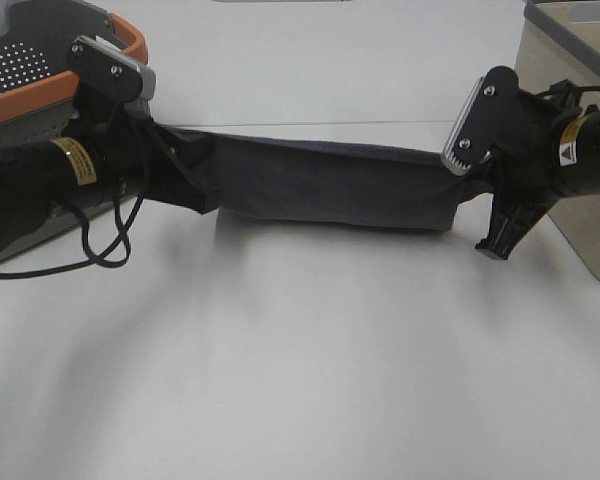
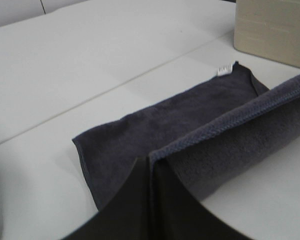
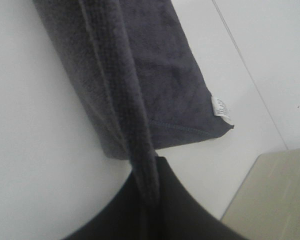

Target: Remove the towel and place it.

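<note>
The dark charcoal towel [image 1: 325, 185] is stretched sideways across the white table [image 1: 300, 360]. My left gripper [image 1: 202, 186] is shut on its left end and my right gripper [image 1: 458, 190] is shut on its right end. In the left wrist view the gripper [image 2: 150, 164] pinches a raised hemmed edge, while the rest of the towel [image 2: 155, 125] lies flat on the table with its white tag [image 2: 223, 70] at the far corner. In the right wrist view the gripper [image 3: 149, 174] holds the same raised edge of the towel [image 3: 155, 75], with the tag [image 3: 220, 107] at a corner.
A grey perforated basket with an orange rim [image 1: 130, 35] stands at the back left, behind the left arm. A beige box [image 1: 570, 70] stands at the right edge, behind the right arm; it also shows in the left wrist view [image 2: 275, 30] and the right wrist view [image 3: 275, 195].
</note>
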Available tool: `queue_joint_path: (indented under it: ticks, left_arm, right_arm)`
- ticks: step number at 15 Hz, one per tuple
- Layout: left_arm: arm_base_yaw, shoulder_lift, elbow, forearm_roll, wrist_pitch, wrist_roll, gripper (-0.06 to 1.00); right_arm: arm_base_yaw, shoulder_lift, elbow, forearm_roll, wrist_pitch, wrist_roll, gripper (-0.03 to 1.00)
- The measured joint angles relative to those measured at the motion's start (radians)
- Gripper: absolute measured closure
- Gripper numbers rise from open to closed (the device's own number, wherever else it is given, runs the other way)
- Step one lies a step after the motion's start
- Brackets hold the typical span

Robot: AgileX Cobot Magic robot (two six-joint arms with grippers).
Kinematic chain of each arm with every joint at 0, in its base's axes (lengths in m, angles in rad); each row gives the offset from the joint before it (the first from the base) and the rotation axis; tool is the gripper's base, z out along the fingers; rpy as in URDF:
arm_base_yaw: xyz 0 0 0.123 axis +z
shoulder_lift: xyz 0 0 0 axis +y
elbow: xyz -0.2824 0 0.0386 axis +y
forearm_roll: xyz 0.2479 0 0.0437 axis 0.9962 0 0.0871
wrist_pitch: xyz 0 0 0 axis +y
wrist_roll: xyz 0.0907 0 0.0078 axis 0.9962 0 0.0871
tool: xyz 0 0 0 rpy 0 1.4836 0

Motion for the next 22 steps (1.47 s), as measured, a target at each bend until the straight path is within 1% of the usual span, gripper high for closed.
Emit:
queue_joint_path:
  ticks: [2, 3, 4, 8, 10, 11, 12, 14, 15, 16, 18, 19, 21, 22]
  left_arm:
    - [0.000, -0.003, 0.064, 0.024, -0.009, -0.003, 0.94]
    - [-0.001, -0.003, 0.117, 0.039, -0.010, -0.003, 0.94]
    - [-0.001, -0.003, 0.130, 0.039, -0.010, -0.003, 0.94]
    - [0.001, -0.003, 0.175, 0.012, -0.002, -0.007, 0.94]
    - [0.001, -0.003, 0.175, 0.016, -0.002, -0.007, 0.94]
    - [0.001, -0.003, 0.175, 0.016, -0.002, -0.007, 0.89]
    - [0.001, -0.003, 0.175, 0.019, -0.001, -0.007, 0.78]
    - [0.001, -0.003, 0.175, 0.036, -0.001, -0.012, 0.47]
    - [0.001, -0.003, 0.175, 0.052, -0.001, -0.036, 0.34]
    - [0.001, -0.006, 0.175, 0.079, 0.002, -0.085, 0.27]
    - [0.001, -0.040, 0.176, 0.144, 0.048, -0.202, 0.23]
    - [0.001, -0.075, 0.177, 0.181, 0.092, -0.274, 0.22]
    - [0.001, -0.179, 0.178, 0.253, 0.237, -0.417, 0.22]
    - [0.001, -0.234, 0.179, 0.288, 0.331, -0.493, 0.22]
  right_arm:
    - [0.001, 0.000, 0.070, 0.000, -0.046, 0.000, 0.95]
    - [0.015, 0.011, 0.147, 0.000, -0.082, 0.000, 0.95]
    - [0.030, 0.026, 0.179, 0.000, -0.116, 0.000, 0.95]
    - [0.103, 0.137, 0.217, 0.000, -0.181, 0.000, 0.95]
    - [0.110, 0.191, 0.217, 0.000, -0.199, 0.000, 0.95]
    - [0.110, 0.199, 0.217, 0.000, -0.216, 0.001, 0.92]
    - [0.110, 0.199, 0.217, 0.000, -0.227, 0.002, 0.82]
    - [0.110, 0.184, 0.218, 0.001, -0.232, 0.011, 0.52]
    - [0.110, 0.172, 0.218, 0.009, -0.227, 0.029, 0.39]
    - [0.110, 0.150, 0.218, 0.011, -0.205, 0.044, 0.33]
    - [0.110, 0.084, 0.219, 0.013, -0.109, 0.078, 0.29]
    - [0.110, 0.043, 0.219, 0.017, -0.062, 0.083, 0.28]
    - [0.110, -0.042, 0.220, 0.036, 0.013, 0.124, 0.28]
    - [0.110, -0.078, 0.220, 0.046, 0.052, 0.156, 0.28]
